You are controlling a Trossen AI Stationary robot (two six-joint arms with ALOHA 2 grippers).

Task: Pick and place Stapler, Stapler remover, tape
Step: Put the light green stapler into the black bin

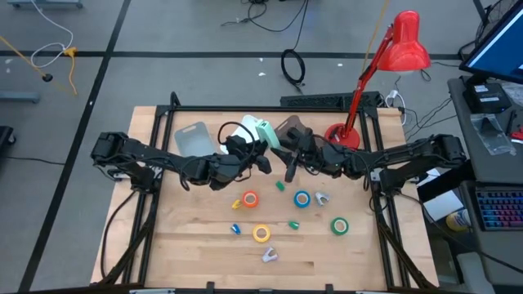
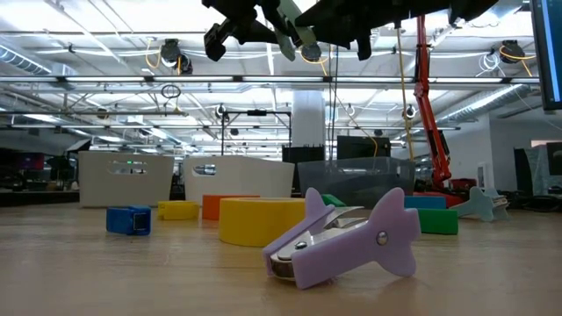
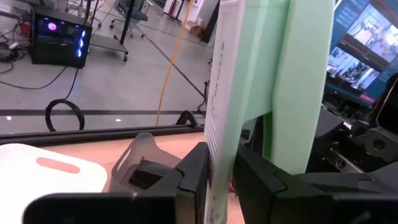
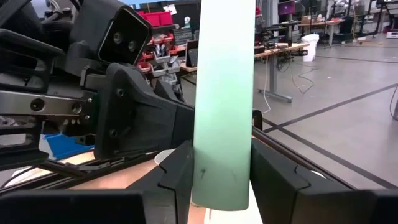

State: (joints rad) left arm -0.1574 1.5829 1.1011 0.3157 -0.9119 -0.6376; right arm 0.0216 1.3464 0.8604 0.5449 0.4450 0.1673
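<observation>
A pale green and white stapler (image 1: 260, 131) is held up in the air over the far middle of the table, between both grippers. My left gripper (image 1: 260, 159) comes in from the left and my right gripper (image 1: 292, 166) from the right; each is shut on the stapler. In the low view the stapler (image 2: 295, 37) shows high above the table. On the wood lie the orange (image 1: 250, 198), blue (image 1: 302, 198), yellow (image 1: 261, 233) and green (image 1: 339, 225) tape rolls. A purple stapler remover (image 2: 342, 241) lies at the near edge. My left gripper pinches the stapler between its two fingers (image 3: 189, 177). The white ribbed strip (image 3: 219, 118) and the green body (image 3: 301, 87) stand up out of the grip. The stapler is lifted clear of the table. My right gripper pinches a pale green bar of the stapler (image 4: 224, 124) between its two fingers (image 4: 277, 177), with the left gripper close behind it. The bar stands upright out of the grip, clear of the table.
A clear grey bin (image 1: 291, 129) and a white bin (image 1: 192, 137) sit at the far side. A red desk lamp (image 1: 359, 90) stands at the far right corner. Small blue (image 1: 235, 229) and green (image 1: 280, 186) pieces and a grey (image 1: 321, 198) stapler remover lie among the rolls.
</observation>
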